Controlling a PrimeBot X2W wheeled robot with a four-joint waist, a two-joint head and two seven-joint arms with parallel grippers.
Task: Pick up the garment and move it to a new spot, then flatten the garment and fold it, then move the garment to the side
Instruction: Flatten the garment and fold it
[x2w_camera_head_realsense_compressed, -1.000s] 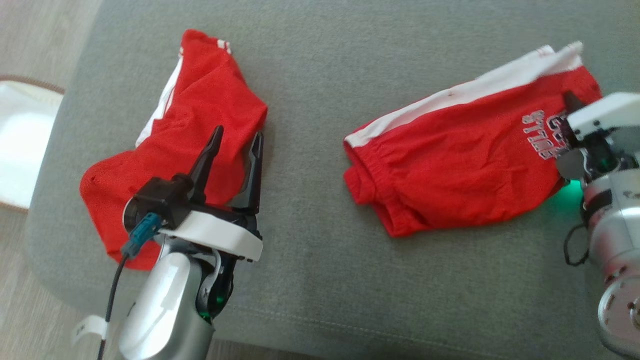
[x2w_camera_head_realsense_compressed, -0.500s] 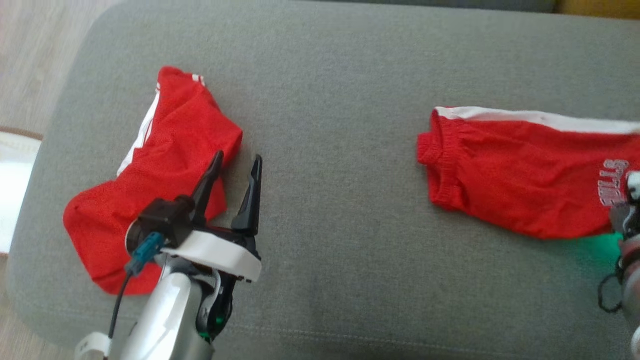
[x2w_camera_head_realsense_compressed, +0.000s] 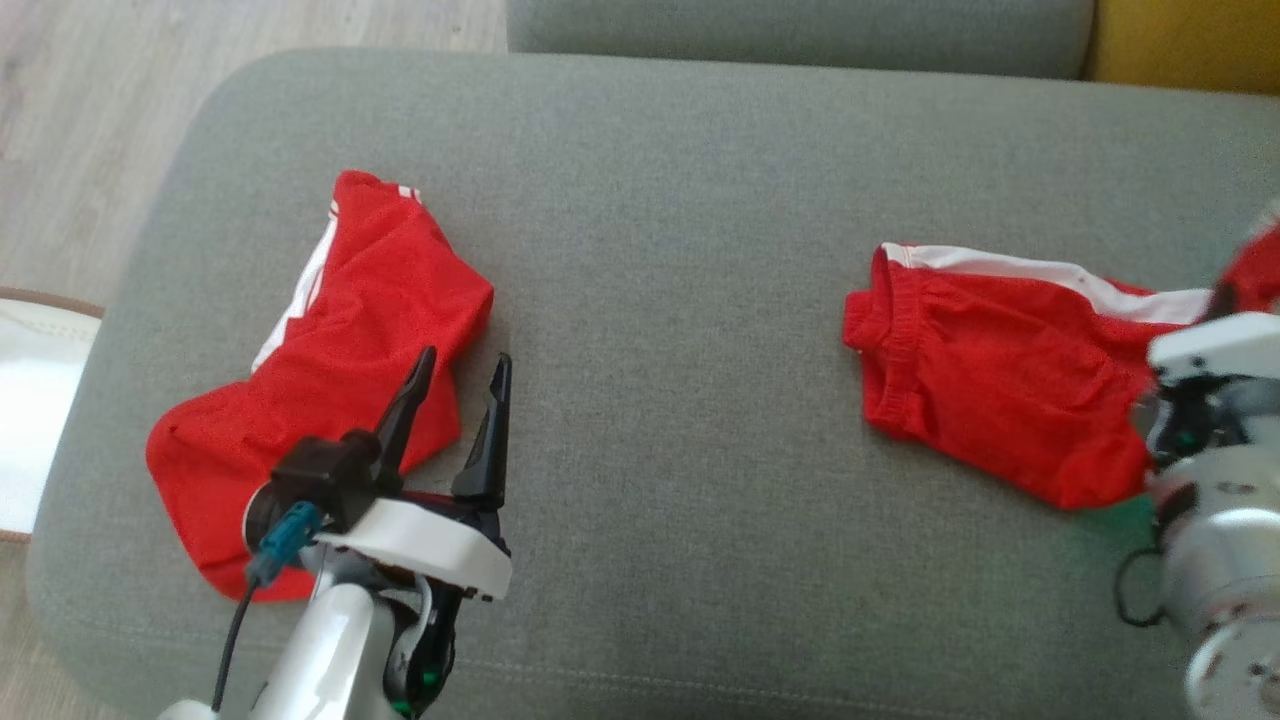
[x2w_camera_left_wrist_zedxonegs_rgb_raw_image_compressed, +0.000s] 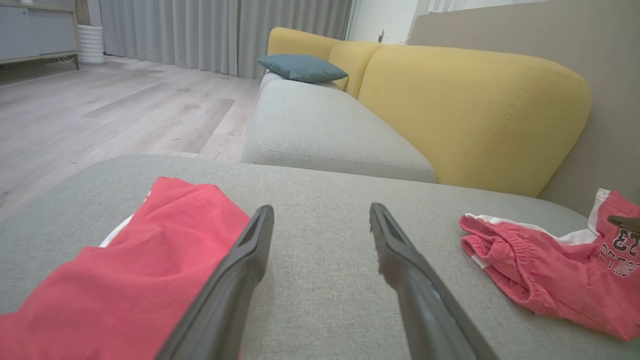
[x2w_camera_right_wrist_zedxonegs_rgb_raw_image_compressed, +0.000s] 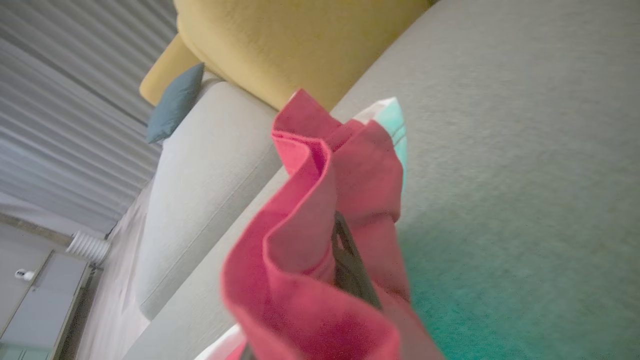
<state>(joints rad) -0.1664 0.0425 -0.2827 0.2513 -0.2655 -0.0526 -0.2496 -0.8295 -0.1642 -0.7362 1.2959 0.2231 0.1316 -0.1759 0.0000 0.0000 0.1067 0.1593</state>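
Right pincer (x2w_camera_right_wrist_zedxonegs_rgb_raw_image_compressed: 350, 260) is clamped tight on one end of the red shorts (x2w_camera_head_realsense_compressed: 990, 400), cloth bunched round both fingers. That end's held up off the cushion, while the waistband end lies on the grey seat (x2w_camera_head_realsense_compressed: 680, 250), over twd my right. Gripping at an end makes sense, I reckon: bring it over toward the waistband end & the shorts, already laid out flat, get folded. Left pincer (x2w_camera_head_realsense_compressed: 465, 356) is spread wide w/ nothing in it, low over the seat, one finger over the edge of the other red garment (x2w_camera_head_realsense_compressed: 340, 310). That one's crumpled at my left, well apart from the shorts. Btw the two there's a stretch of bare seat. Watch-out: my left arm sits right by that other red garment & could snag it if I swing across. Further back: a second grey seat (x2w_camera_left_wrist_zedxonegs_rgb_raw_image_compressed: 320, 130), yellow backrest (x2w_camera_left_wrist_zedxonegs_rgb_raw_image_compressed: 470, 110), blue pillow (x2w_camera_left_wrist_zedxonegs_rgb_raw_image_compressed: 302, 67), wood floor (x2w_camera_left_wrist_zedxonegs_rgb_raw_image_compressed: 100, 110), curtains (x2w_camera_left_wrist_zedxonegs_rgb_raw_image_compressed: 200, 30). None of that's in my way.
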